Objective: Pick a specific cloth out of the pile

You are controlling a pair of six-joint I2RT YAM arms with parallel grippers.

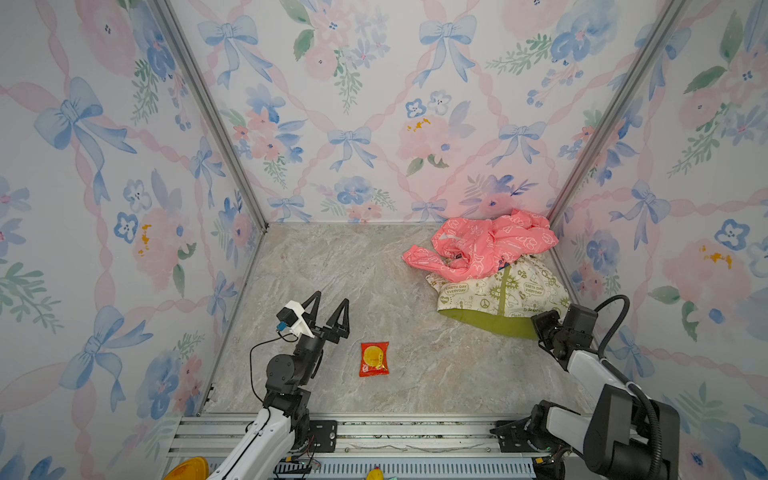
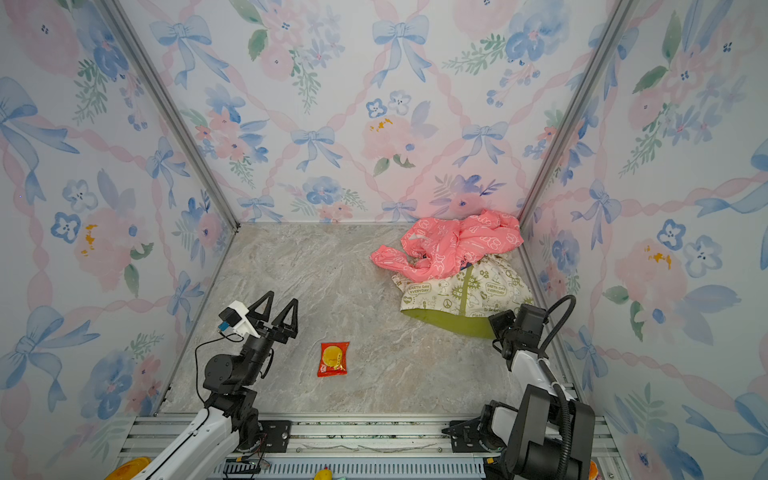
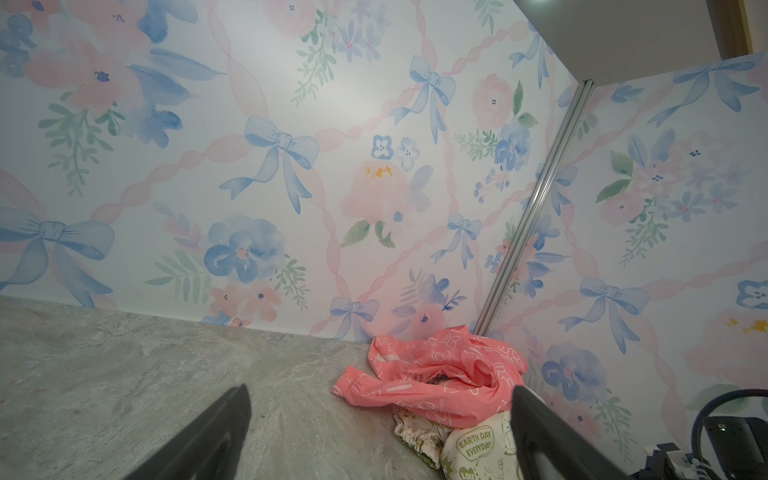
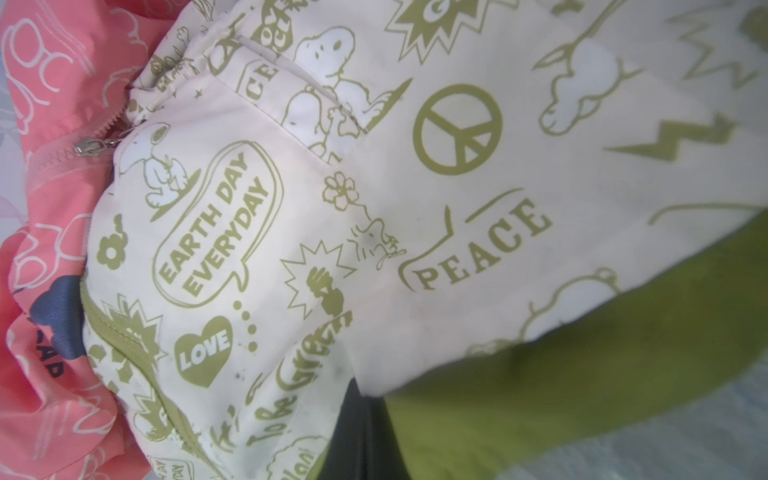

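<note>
The pile sits in the far right corner: a coral-pink garment (image 1: 490, 245) (image 2: 453, 245) (image 3: 436, 374) lies on top of a cream garment (image 1: 498, 291) (image 2: 465, 291) (image 4: 374, 166) with olive-green print. The lavender cloth is hidden. My right gripper (image 4: 357, 390) is at the pile's near edge. Its jaws are pressed together on the cream garment's hem, where the green lining (image 4: 582, 374) begins. In both top views the wrist covers its fingertips. My left gripper (image 1: 330, 297) (image 2: 281, 296) (image 3: 380, 395) hovers open and empty over the left of the table, well apart from the pile.
A red snack packet (image 1: 374, 359) (image 2: 332, 359) lies flat near the front middle of the marble-patterned table (image 1: 332, 270). Floral walls close in the left, back and right sides. An aluminium rail (image 1: 374, 432) runs along the front.
</note>
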